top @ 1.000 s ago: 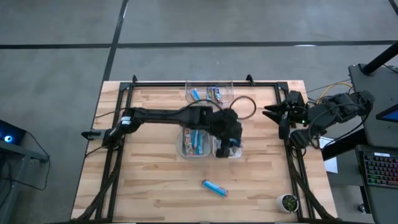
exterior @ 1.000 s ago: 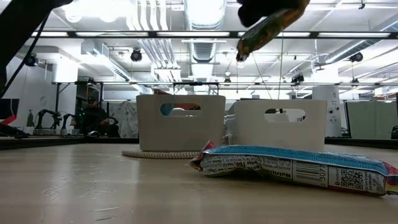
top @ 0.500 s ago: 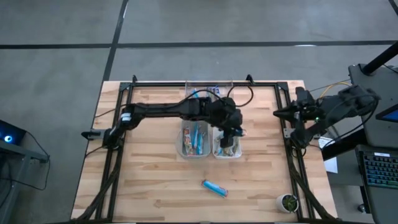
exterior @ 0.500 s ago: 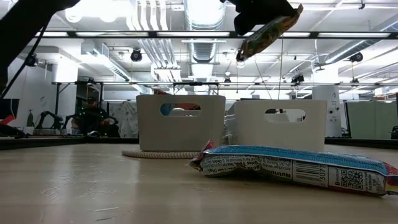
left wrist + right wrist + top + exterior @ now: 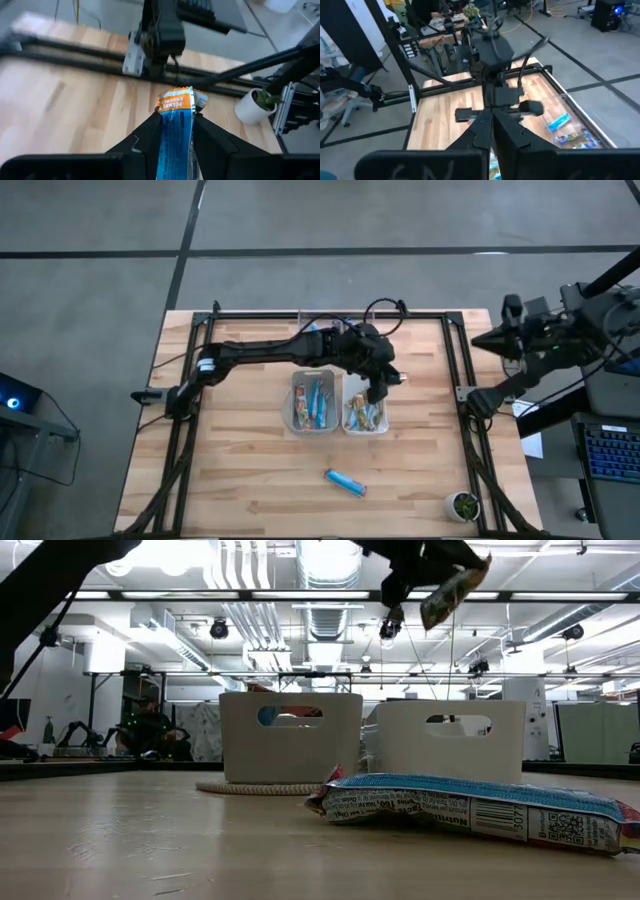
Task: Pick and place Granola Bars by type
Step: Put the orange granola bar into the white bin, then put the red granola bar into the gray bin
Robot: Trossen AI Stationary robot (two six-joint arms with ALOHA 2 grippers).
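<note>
Left claw (image 5: pixel 385 381) is pinching a blue granola bar (image 5: pixel 175 130) above the right-hand bin (image 5: pixel 365 412); right claw (image 5: pixel 492 127) is sitting pressed together, off the surface (image 5: pixel 250 470). Another blue bar (image 5: pixel 345 481) is lying near the front edge.

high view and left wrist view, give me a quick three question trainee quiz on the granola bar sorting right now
1. True or false: the left gripper is shut on a granola bar.
2. Where does the loose blue bar lie?
A. in a bin
B. on the bare table, nearer the front edge
C. on the floor
3. Fill in: the right gripper waits off to the table's right side with its fingers ____.

Key: 1 true; 2 B; 3 shut.
</note>
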